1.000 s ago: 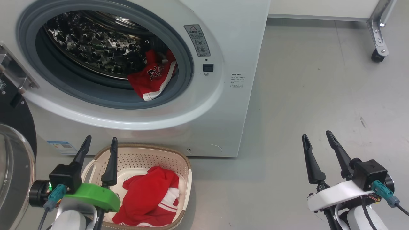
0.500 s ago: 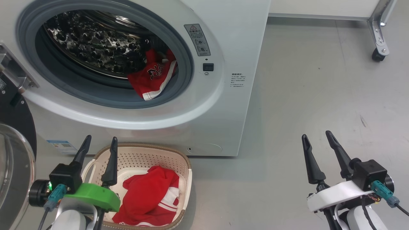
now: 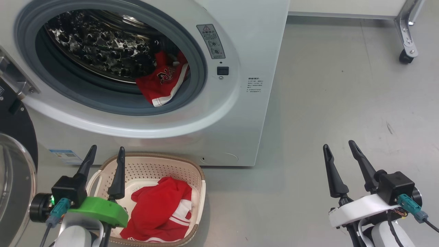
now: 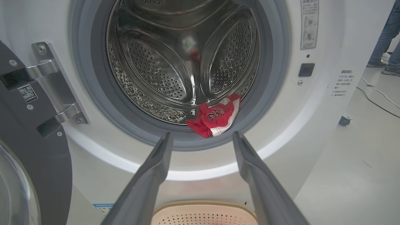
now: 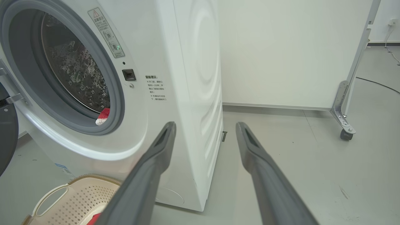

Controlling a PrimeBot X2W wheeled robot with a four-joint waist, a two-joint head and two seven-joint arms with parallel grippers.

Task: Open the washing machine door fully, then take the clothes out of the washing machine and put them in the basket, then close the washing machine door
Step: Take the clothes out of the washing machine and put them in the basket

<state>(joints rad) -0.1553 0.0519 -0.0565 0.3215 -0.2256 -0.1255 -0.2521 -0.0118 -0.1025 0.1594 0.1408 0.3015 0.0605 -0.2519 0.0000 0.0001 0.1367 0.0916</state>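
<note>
The white washing machine (image 3: 253, 44) stands with its door (image 3: 13, 171) swung wide open to the left. One red garment with white trim (image 3: 161, 84) lies at the drum's front lip, also seen in the left wrist view as clothes (image 4: 215, 117). Another red garment (image 3: 161, 209) lies in the cream basket (image 3: 192, 169) on the floor below the opening. My left gripper (image 3: 104, 152) hovers open over the basket's left end, empty. Off to the right, above the bare floor, my right gripper (image 3: 337, 145) is open and empty too.
A white panel on a metal leg with a caster (image 3: 405, 56) stands at the back right. A cable (image 4: 378, 93) runs over the floor to the machine's right, where a person's legs (image 4: 386, 37) stand. Grey floor lies open to the right.
The whole head view has drifted slightly, so the camera moved a little. Both grippers and the clothes stay as they were.
</note>
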